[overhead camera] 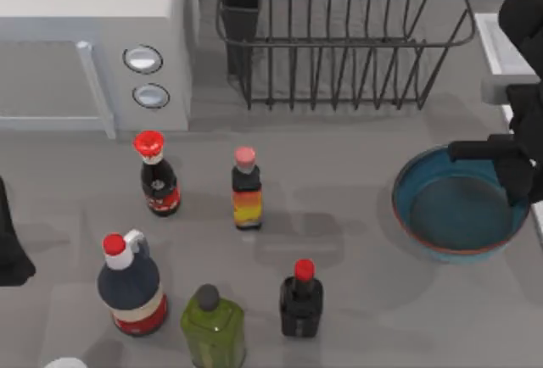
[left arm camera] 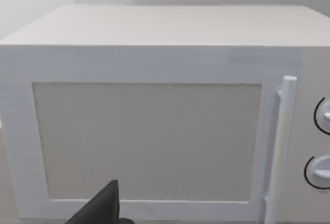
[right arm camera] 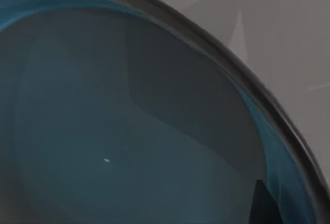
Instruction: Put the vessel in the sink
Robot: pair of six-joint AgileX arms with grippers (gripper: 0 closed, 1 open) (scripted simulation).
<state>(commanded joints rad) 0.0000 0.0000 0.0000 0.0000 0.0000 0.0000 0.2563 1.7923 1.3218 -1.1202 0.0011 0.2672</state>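
While our right arm reaches in from the right edge of the top view, its right pincer (overhead camera: 513, 169) hangs over the far right part of the vessel (overhead camera: 454, 207), the blue bowl with the reddish-brown rim that sits on the grey desk (overhead camera: 339, 241) in the right middle of the frame. We cannot tell how far that pincer is open, nor whether it touches or holds the bowl; the right wrist view looks close into the blue inside of the vessel (right arm camera: 118, 131), with its dark rim curving across and bare desk beyond it. A pale strip of the sink (overhead camera: 501, 46) shows at the upper right edge of the top view, just right of the black wire dish rack (overhead camera: 339, 37), and the vessel lies on the desk below it, not in it. Our left arm sits parked at the left edge of the top view, and its left pincer (left arm camera: 100, 208) shows as a dark tip low in the left wrist view, facing the white microwave (left arm camera: 154, 131); we cannot tell its opening either. The microwave (overhead camera: 93, 46) fills the upper left of the top view. Five bottles stand in the lower left and middle: a dark one with a red cap (overhead camera: 157, 177), an orange-labelled one (overhead camera: 246, 190), a large one with a red cap (overhead camera: 131, 287), a green glass bottle (overhead camera: 212, 326), and a small black one (overhead camera: 301, 300).
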